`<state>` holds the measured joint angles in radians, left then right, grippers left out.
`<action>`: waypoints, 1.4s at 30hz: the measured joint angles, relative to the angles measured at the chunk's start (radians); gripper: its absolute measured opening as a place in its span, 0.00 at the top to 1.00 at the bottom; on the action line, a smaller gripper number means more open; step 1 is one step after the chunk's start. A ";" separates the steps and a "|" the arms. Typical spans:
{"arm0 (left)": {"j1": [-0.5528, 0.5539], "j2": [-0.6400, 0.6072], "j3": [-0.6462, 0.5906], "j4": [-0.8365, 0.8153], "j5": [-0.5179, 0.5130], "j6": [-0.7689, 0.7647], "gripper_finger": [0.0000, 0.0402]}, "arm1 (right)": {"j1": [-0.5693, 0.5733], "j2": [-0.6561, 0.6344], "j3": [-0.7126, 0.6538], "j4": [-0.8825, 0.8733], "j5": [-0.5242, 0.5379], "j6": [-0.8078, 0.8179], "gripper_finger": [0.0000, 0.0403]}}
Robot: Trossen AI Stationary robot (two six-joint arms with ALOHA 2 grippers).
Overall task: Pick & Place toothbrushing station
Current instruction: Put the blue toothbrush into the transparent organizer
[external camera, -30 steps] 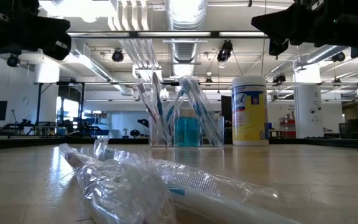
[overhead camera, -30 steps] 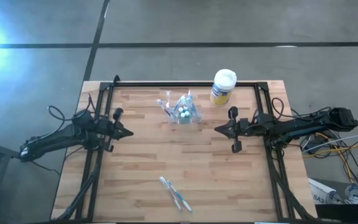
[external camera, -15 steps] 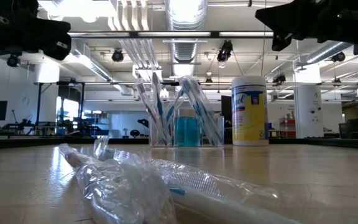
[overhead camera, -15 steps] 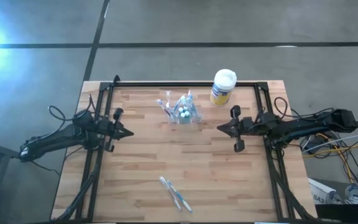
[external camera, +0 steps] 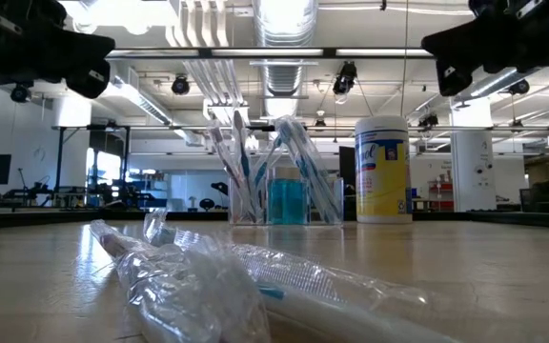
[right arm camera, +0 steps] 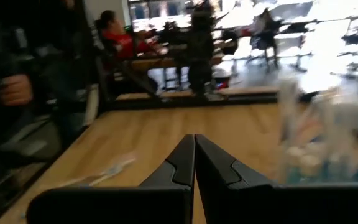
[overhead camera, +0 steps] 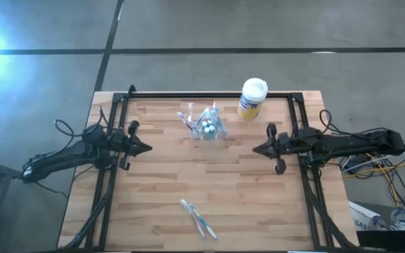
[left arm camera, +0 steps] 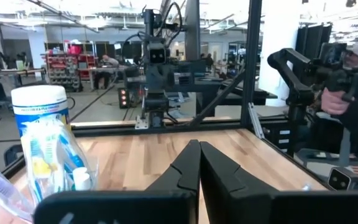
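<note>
The toothbrushing station, a see-through cup (overhead camera: 206,126) with several toothbrushes and small white-capped tubes in it, stands on its base at the table's far middle; it also shows in the low view (external camera: 284,198) and both wrist views (left arm camera: 55,155) (right arm camera: 328,143). My left gripper (overhead camera: 148,149) (left arm camera: 199,144) hovers shut at the table's left side, pointing level toward the middle. My right gripper (overhead camera: 254,149) (right arm camera: 194,138) hovers shut at the right side, pointing level toward the middle. Both hold nothing.
A yellow canister with a white lid (overhead camera: 252,98) stands right of the cup at the far edge. Wrapped toothbrushes (overhead camera: 199,218) (external camera: 208,276) lie near the front edge. A black frame (overhead camera: 209,95) rims the table. A person's hand (left arm camera: 331,99) shows beyond the table.
My right gripper has drawn back toward the table's right edge, staying level, shut and above the table. My left gripper has kept still. The cup, canister and wrapped toothbrushes have not moved.
</note>
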<state>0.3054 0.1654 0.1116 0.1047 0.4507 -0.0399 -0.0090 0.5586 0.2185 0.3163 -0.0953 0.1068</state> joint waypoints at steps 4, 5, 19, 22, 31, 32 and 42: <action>0.000 0.000 0.005 0.000 0.000 -0.013 0.98 | 0.023 0.060 -0.032 0.027 -0.087 0.035 0.98; 0.000 0.000 0.005 0.000 0.000 -0.013 0.98 | 0.031 0.079 -0.040 0.034 -0.088 0.042 0.98; 0.000 0.000 0.005 0.006 0.000 0.132 0.99 | 0.053 0.306 -0.045 0.296 -0.084 0.050 0.98; 0.000 0.000 0.005 0.039 0.000 0.046 0.99 | 0.053 0.350 -0.045 0.351 -0.079 0.050 0.98; -0.001 0.000 0.001 0.043 0.106 0.036 0.98 | 0.093 0.478 -0.003 0.367 -0.083 0.118 0.98; -0.001 0.000 0.001 0.043 0.106 0.038 0.99 | 0.105 0.501 0.016 0.359 -0.066 0.119 0.98; 0.000 0.002 -0.001 0.034 0.003 -0.016 0.94 | 0.238 0.786 0.377 -0.023 0.058 0.299 0.98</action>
<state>0.3054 0.1669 0.1110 0.1383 0.4540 -0.0563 0.2287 1.3441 0.5955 0.2933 -0.0376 0.4056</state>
